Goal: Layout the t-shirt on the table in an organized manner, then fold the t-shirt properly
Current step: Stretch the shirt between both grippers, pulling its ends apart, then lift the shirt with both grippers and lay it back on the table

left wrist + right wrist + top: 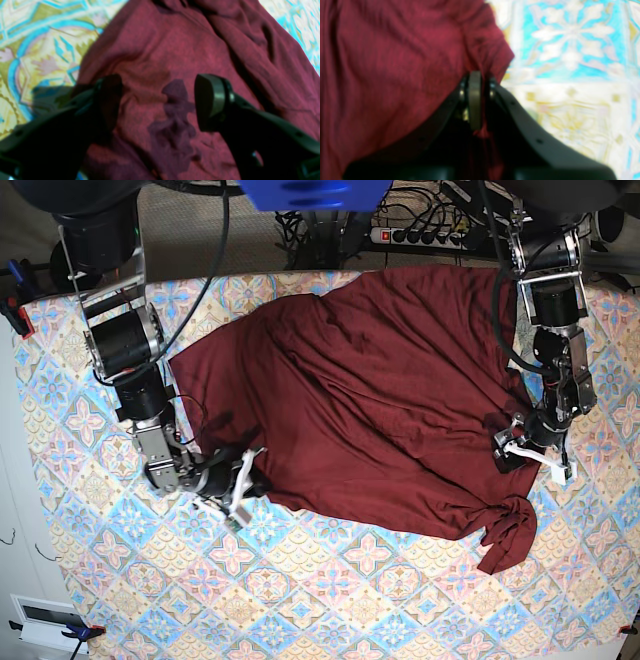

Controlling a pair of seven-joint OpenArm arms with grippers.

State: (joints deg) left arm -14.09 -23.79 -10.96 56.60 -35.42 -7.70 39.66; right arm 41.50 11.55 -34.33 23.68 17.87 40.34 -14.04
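Observation:
The dark maroon t-shirt (380, 390) lies spread but wrinkled across the patterned table (330, 600); one sleeve is bunched at the front right (508, 542). My right gripper (243, 482) is at the shirt's left edge. In the right wrist view it (480, 100) is shut on a fold of the t-shirt (395, 62), and fabric shows between the pads. My left gripper (512, 448) hovers over the shirt's right side. The left wrist view shows it (158, 102) open, with wrinkled t-shirt (175, 45) below and nothing between its fingers (210, 100).
Bare tablecloth (570, 100) stretches out in front of the shirt and to its left. A power strip with cables (425, 235) lies behind the table's far edge. A red clamp (18, 315) grips the far left corner.

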